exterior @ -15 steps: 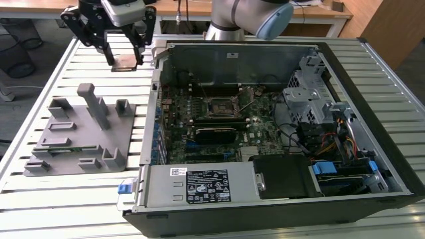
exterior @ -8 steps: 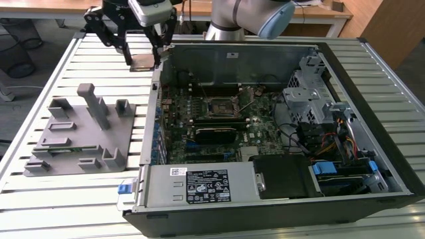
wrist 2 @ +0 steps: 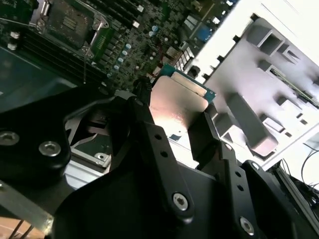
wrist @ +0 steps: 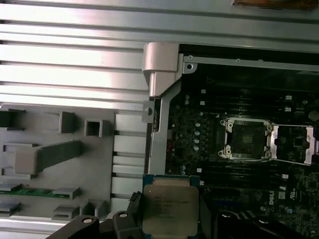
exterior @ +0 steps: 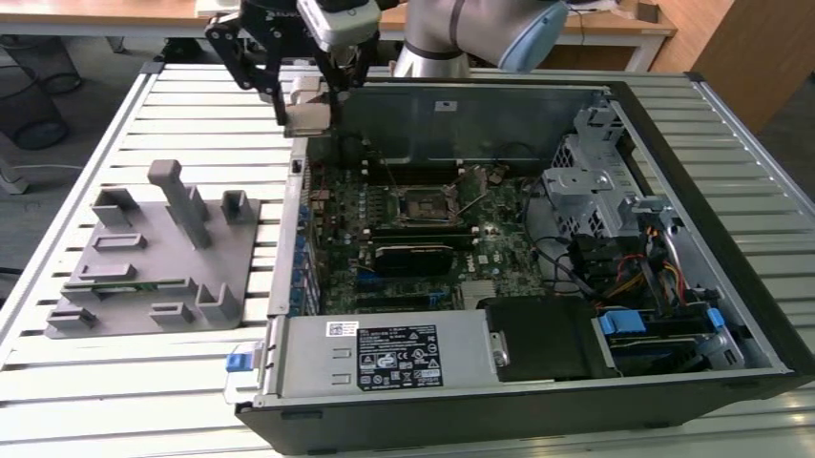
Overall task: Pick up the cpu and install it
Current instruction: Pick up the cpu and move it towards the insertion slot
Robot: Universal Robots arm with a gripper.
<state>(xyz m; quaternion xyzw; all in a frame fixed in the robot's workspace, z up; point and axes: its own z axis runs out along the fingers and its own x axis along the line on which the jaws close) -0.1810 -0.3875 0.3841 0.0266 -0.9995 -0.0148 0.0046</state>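
The cpu [wrist: 169, 205] is gripped in my jaws, above a corner of the case [exterior: 510, 410] and short of the socket [exterior: 421, 203].
My jaws are closed on two opposite edges, silver top toward my wrist. The open socket lies well apart inside the case, toward the exterior view's right — my arm hangs wrist-down above that corner.

cpu [wrist: 169, 209] top shiny metal; end effector [wrist 2: 174, 115] matt black; holder [exterior: 140, 277] matt grey plastic; desk [exterior: 191, 105] ribbed metal.
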